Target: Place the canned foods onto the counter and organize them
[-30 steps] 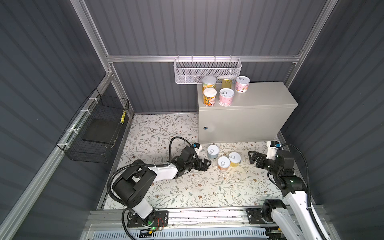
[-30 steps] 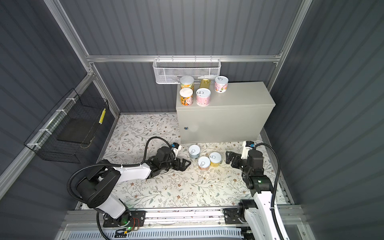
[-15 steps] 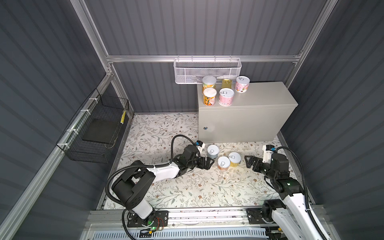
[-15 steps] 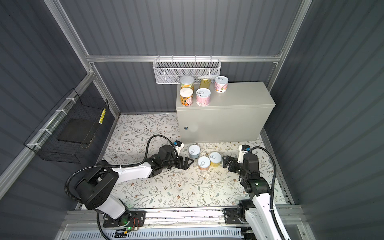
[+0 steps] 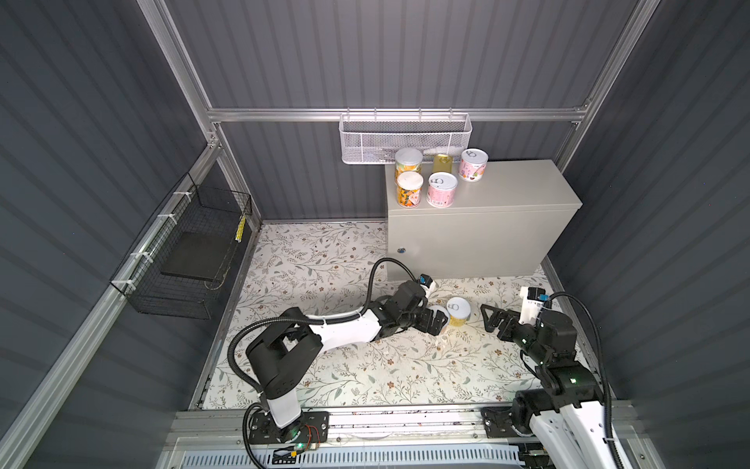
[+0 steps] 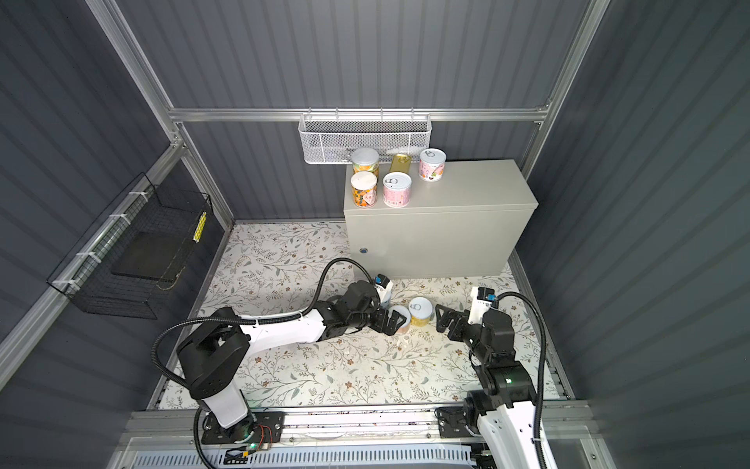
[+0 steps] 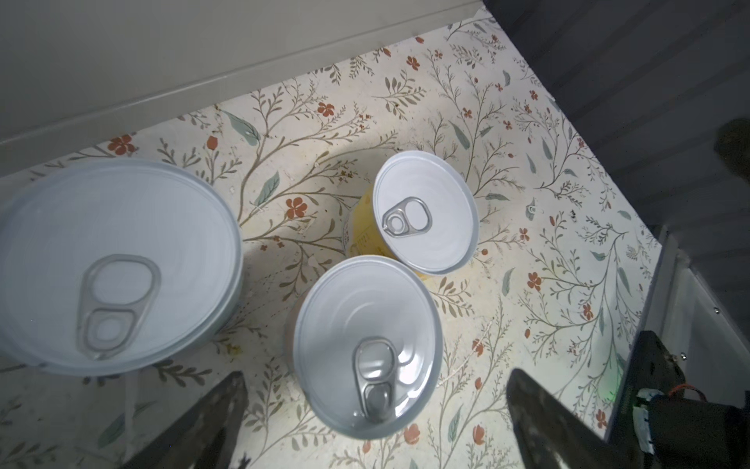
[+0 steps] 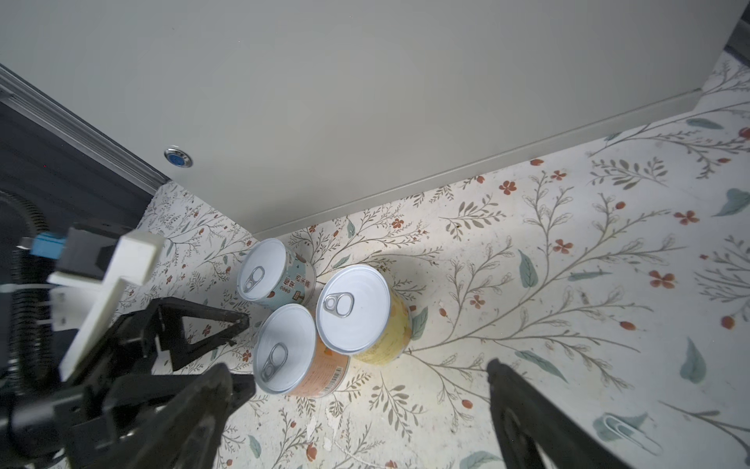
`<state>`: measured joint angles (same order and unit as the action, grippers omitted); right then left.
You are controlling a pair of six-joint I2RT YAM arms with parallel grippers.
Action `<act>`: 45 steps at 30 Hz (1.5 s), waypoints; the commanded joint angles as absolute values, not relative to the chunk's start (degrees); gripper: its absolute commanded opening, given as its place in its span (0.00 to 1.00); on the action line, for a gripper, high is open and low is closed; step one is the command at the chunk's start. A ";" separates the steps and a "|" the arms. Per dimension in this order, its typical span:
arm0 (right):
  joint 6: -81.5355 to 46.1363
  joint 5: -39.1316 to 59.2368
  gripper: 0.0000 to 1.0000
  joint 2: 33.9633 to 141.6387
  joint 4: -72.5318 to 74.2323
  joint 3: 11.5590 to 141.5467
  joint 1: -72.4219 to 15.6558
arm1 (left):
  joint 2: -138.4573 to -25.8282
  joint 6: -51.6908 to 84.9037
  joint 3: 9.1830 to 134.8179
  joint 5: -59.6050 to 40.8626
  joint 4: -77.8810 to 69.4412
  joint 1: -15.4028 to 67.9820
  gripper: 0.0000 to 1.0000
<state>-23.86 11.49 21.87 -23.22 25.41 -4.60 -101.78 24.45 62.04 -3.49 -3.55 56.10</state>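
Counter behind; yellow can against orange can; left gripper, right gripper gaping, empty.

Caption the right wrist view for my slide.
Blue-grey can, orange can and yellow can cluster before the counter; open left gripper alongside.

dark grey ribbed walls all round w/ alu frame rails, floor = cream floral mat, white mesh basket hung on the back rail, black wire basket on the left wall rail
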 commanded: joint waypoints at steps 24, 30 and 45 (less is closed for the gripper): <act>-26.54 10.74 0.99 17.84 -24.92 20.91 -4.75 | -116.40 17.70 78.10 4.92 9.57 58.03 0.88; -26.97 10.17 0.99 18.58 -25.13 21.43 -4.78 | -117.00 16.33 78.70 5.83 10.95 58.05 0.73; -29.43 12.48 0.99 16.47 -20.16 19.10 -4.83 | -112.41 15.71 75.30 5.48 7.53 58.07 0.57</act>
